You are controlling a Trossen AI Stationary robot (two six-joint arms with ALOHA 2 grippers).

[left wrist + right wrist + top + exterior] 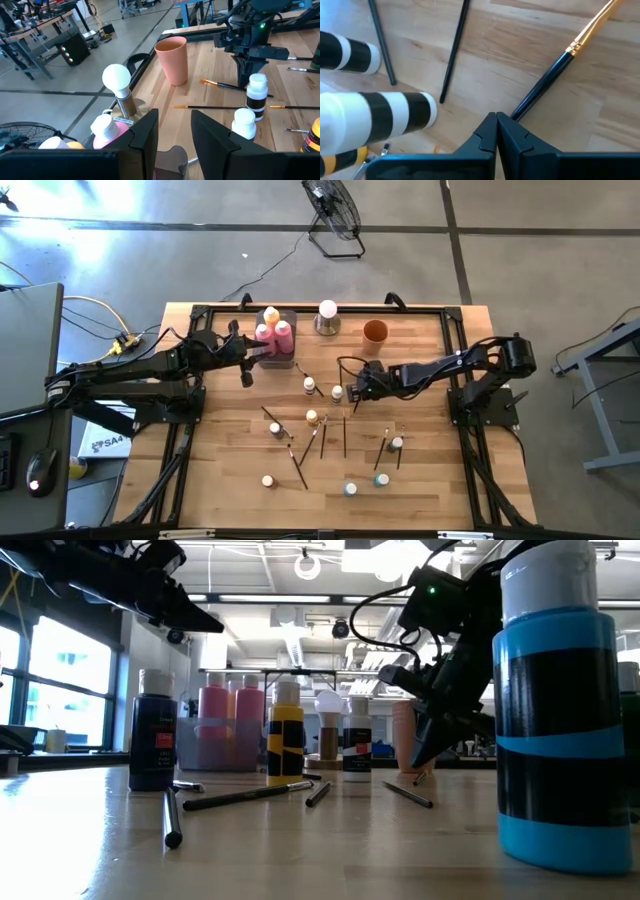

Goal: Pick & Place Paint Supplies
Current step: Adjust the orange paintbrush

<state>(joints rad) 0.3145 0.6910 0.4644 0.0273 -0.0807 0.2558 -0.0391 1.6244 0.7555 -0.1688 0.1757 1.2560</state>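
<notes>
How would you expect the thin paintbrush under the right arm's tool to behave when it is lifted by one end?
The paintbrush looks thin, straight and rigid, so it should stay stiff. Its round, glossy handle lies flat on the wooden table, so a nudge would probably roll it. The right tool looks pinched shut on its tip, so it may pivot or slip.

From my overhead feed I count three big bottles in the tray [289,360], two pink [283,335] and one yellow-orange [271,315]. I'm seeing eight small white-capped bottles [309,385] loose on the wood, and roughly eight brushes [344,435], some overlapping. One orange cup [375,332], one white ball [327,309].
</notes>
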